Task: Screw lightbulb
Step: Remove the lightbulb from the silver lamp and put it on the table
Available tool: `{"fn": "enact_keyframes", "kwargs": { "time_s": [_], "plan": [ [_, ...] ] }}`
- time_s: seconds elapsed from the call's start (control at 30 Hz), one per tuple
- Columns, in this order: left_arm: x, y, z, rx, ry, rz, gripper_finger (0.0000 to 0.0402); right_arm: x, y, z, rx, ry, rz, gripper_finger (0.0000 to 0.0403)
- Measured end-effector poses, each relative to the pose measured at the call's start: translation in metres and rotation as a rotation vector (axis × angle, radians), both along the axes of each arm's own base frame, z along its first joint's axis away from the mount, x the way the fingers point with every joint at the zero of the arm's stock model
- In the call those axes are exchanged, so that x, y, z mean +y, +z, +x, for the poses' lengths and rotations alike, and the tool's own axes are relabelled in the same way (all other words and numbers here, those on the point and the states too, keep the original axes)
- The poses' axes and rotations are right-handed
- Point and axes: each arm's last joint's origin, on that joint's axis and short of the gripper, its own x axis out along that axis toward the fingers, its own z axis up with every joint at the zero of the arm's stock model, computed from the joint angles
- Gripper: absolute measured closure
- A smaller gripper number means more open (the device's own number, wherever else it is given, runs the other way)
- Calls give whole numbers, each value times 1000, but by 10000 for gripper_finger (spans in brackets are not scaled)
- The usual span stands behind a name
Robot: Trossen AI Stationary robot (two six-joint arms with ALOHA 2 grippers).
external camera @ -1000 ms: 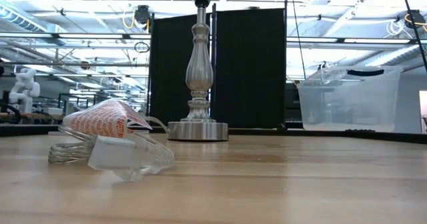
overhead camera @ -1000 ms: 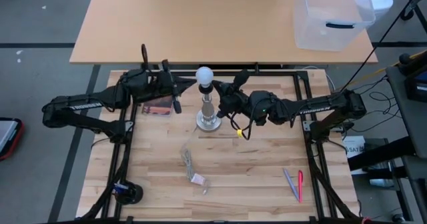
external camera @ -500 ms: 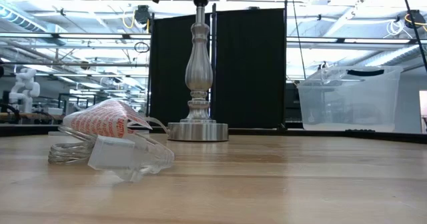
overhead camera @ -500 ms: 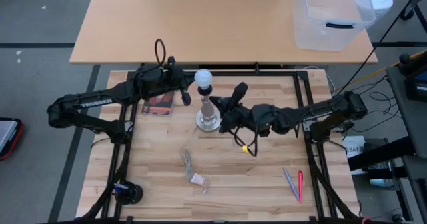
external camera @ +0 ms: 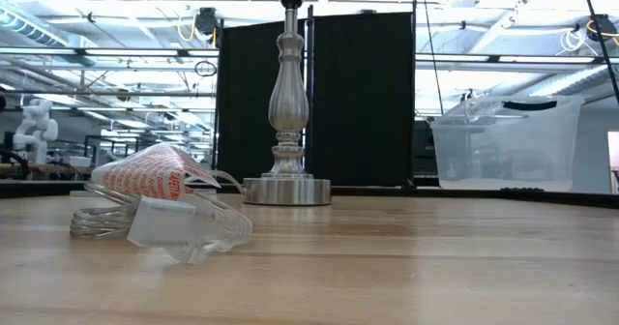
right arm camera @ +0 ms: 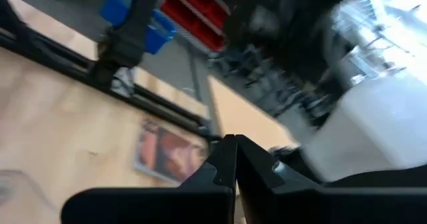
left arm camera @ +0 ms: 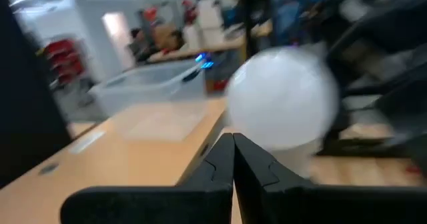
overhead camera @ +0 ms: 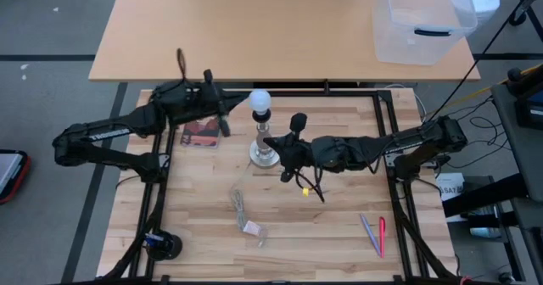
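both arms have shifted around the lamp since the earlier frame

left gripper [overhead camera: 222, 115], fingers pressed together and empty, is still at the left side of the lightbulb [overhead camera: 260, 100], which sits atop the silver lamp stand [overhead camera: 264, 153]. right gripper [overhead camera: 284, 145], also closed and empty, has slid beside the post. judging by this, the bulb looks seated.

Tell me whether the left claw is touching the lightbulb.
Touching. In the high view the left claw, shut, sits left of the lightbulb with its tips meeting the bulb's edge.
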Motion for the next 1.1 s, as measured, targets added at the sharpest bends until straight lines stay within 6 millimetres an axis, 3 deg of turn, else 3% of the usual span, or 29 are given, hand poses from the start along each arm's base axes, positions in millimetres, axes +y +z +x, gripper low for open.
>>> {"fn": "enact_keyframes", "kwargs": {
  "time_s": [0.3, 0.6, 0.87, 1.1],
  "plan": [
    [-32, 16, -18, -78, -251, 34, 400, -30, -12, 1, 49, -67, 172, 403],
    [-52, 10, -15, -24, -283, 32, 400, -52, -15, -3, 79, -345, 84, 403],
    [-50, -27, -8, 81, -138, -12, 400, -55, 1, -1, -12, -361, -14, 403],
    [-43, -64, -5, 142, -84, -27, 400, -58, 11, -5, -31, -503, -122, 388]
  ]
}}
